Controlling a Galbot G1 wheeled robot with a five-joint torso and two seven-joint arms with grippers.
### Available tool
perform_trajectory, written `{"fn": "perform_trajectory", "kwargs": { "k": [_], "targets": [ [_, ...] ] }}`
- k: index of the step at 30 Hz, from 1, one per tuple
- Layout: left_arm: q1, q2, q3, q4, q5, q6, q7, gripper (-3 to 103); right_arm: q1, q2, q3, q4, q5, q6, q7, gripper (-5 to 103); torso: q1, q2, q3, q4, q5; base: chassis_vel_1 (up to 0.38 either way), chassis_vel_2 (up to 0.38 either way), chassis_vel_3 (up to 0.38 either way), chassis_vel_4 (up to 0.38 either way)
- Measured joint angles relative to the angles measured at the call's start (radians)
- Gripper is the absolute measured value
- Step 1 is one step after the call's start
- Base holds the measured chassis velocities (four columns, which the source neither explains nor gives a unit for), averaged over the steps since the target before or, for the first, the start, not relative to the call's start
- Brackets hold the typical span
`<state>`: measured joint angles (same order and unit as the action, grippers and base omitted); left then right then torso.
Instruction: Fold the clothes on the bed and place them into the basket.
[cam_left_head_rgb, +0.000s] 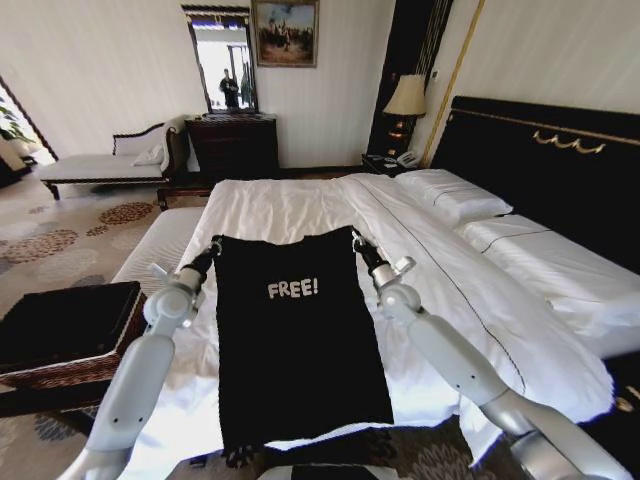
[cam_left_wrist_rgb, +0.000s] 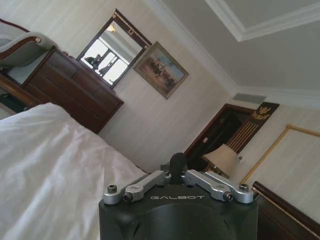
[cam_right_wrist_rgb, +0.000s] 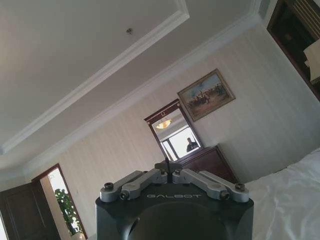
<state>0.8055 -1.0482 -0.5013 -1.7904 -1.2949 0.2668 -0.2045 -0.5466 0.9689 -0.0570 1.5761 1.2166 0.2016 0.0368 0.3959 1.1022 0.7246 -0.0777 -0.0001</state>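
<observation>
Black cotton, the T-shirt (cam_left_head_rgb: 300, 340) with its white "FREE!" lettering hung spread between the two arms, held up by its top corners over the near end of the bed (cam_left_head_rgb: 300, 205), chest side toward the head camera and its hem drooping low toward the robot's own body. The left gripper (cam_left_head_rgb: 212, 248) was pinched shut on the shirt's upper left corner, and the right gripper (cam_left_head_rgb: 358, 244) was likewise closed on the upper right corner; in both wrist views the fingers met at a single dark tip with no gap between them, the left gripper (cam_left_wrist_rgb: 177, 162) and the right gripper (cam_right_wrist_rgb: 168, 166) each tilted up toward the wall and ceiling. The cloth itself could not be made out between the fingers in those two views. The white duvet lay rumpled beneath and beyond the shirt, with pillows (cam_left_head_rgb: 450, 195) up by the black headboard (cam_left_head_rgb: 540, 160). The basket (cam_left_head_rgb: 70, 335), dark wicker with a black inside, stood on a dark wooden stand by the robot's left side, well apart from the shirt and with nothing visible in it. By my reading the job was early: the shirt had been lifted and stretched flat, but no fold showed in it yet, and the folding and the placing in the basket were both left to do.
</observation>
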Motion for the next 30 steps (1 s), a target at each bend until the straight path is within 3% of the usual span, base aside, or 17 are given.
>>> {"fn": "perform_trajectory", "kwargs": {
  "k": [2,9,14,19,30],
  "targets": [
    [-0.082,0.029,0.004,0.018,-0.037,0.006,-0.021,0,0.067,-0.011,-0.001,-0.006,0.034,-0.007,0.005,0,0.000,0.000,0.000,-0.0002,0.0001,0.000,0.000,0.000,0.000],
    [-0.137,0.060,0.016,0.054,-0.063,0.008,-0.031,0,0.112,-0.012,-0.009,-0.044,0.043,-0.009,0.009,0,0.000,0.000,0.000,-0.0002,0.0000,0.000,0.000,0.000,0.000],
    [-0.050,0.056,0.015,0.028,-0.045,0.008,-0.025,0,0.058,-0.008,-0.016,-0.072,-0.010,0.006,0.007,0,0.000,0.000,0.000,-0.0001,0.0002,0.000,0.000,0.000,0.000],
    [0.120,0.026,-0.011,-0.054,-0.006,0.005,-0.013,0,-0.060,-0.031,-0.011,-0.037,-0.066,0.022,0.012,0,0.000,0.000,0.000,0.0001,-0.0002,0.000,0.000,0.000,0.000],
    [0.453,0.011,-0.065,-0.237,0.090,0.034,-0.082,0,-0.356,-0.118,0.006,0.118,-0.143,0.009,0.145,0,0.000,0.000,0.000,-0.0003,0.0003,0.000,0.000,0.000,0.000]
  ]
}}
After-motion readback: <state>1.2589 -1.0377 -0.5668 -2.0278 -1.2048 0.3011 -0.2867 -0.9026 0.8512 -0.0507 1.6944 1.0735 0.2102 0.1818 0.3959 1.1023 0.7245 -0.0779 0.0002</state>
